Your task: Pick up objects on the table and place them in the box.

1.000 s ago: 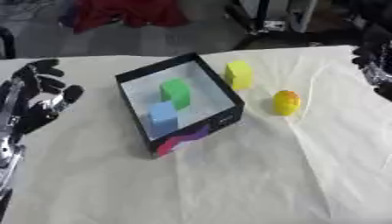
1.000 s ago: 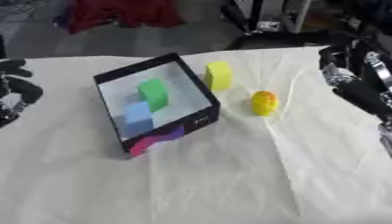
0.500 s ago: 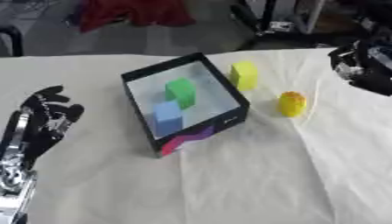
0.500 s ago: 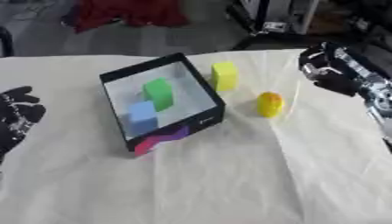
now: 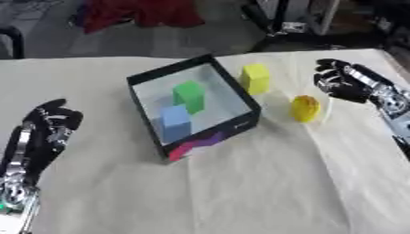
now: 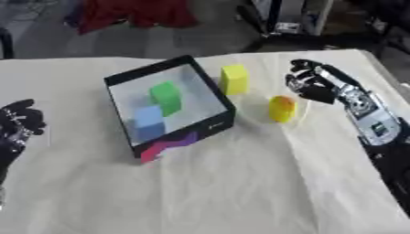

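Note:
A black box (image 5: 247, 101) sits askew on the cream cloth, holding a green block (image 5: 190, 95) and a blue block (image 5: 175, 119). A yellow block (image 5: 256, 78) stands just beyond the box's right wall. A round yellow object (image 5: 304, 108) with an orange spot lies to the right of the box. My right hand (image 5: 344, 85) hovers open just right of and above the round object, fingers relaxed and slightly curved, holding nothing. My left hand (image 5: 46, 132) rests open at the lower left, well clear of the box.
The cream tablecloth (image 5: 240, 192) covers the table to the near edge. A red cloth (image 5: 140, 11) and dark equipment legs (image 5: 280, 23) lie on the floor beyond the far edge.
My right hand has come in leftward and down toward the round yellow object. My left hand has dropped lower at the left. The view has shifted slightly.

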Robot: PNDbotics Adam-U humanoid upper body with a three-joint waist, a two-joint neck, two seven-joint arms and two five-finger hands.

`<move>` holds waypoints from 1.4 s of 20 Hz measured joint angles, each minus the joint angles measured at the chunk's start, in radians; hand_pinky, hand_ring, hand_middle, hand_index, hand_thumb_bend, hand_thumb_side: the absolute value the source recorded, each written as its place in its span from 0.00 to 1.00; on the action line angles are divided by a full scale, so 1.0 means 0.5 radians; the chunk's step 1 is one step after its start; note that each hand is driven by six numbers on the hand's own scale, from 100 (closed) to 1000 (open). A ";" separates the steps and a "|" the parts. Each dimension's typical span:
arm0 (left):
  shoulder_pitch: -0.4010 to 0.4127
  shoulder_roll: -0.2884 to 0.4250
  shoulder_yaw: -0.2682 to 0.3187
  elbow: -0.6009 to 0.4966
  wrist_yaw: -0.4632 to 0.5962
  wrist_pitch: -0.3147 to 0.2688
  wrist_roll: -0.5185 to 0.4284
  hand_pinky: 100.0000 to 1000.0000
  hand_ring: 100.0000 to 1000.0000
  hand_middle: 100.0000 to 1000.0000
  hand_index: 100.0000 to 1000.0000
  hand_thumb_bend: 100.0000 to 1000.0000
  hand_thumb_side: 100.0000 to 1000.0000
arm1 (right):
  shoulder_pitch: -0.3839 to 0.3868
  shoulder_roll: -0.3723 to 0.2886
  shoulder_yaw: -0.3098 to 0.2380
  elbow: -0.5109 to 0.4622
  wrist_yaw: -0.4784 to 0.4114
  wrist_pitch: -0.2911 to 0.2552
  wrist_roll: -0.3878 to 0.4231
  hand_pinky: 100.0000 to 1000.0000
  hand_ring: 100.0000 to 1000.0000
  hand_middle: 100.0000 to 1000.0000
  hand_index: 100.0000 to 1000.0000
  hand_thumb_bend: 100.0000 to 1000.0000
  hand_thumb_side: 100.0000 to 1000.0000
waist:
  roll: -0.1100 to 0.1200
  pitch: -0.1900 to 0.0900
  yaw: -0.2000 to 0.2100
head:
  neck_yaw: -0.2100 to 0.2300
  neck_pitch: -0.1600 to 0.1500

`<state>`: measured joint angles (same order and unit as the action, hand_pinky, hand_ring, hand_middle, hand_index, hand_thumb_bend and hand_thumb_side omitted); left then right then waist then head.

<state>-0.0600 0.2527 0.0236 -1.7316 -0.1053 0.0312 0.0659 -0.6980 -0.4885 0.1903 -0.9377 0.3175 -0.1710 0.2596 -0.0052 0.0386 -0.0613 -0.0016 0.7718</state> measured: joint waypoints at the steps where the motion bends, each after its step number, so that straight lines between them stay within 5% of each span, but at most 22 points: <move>1: 0.001 -0.002 0.000 0.000 0.000 0.000 0.000 0.57 0.55 0.58 0.79 0.72 0.64 | -0.008 0.012 -0.009 0.034 0.022 -0.006 -0.006 0.83 0.85 0.87 0.96 0.00 0.64 | 0.000 0.000 0.001 | -0.002 0.000; 12: 0.012 -0.034 0.008 -0.001 0.000 0.002 -0.006 0.57 0.55 0.58 0.79 0.71 0.64 | -0.029 0.055 -0.040 0.180 0.153 -0.081 0.046 0.83 0.83 0.82 0.96 0.00 0.68 | 0.000 0.000 0.004 | -0.003 0.000; 28: 0.013 -0.039 0.012 -0.001 -0.002 0.008 -0.023 0.57 0.55 0.58 0.79 0.71 0.64 | -0.027 0.033 -0.022 0.093 0.242 -0.190 0.550 0.83 0.82 0.79 0.95 0.15 0.60 | 0.000 0.000 0.002 | -0.004 0.000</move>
<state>-0.0534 0.2334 0.0298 -1.7320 -0.1064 0.0355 0.0545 -0.7115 -0.4721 0.1792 -0.8914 0.4385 -0.2659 0.5347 -0.0052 0.0386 -0.0601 -0.0034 0.7718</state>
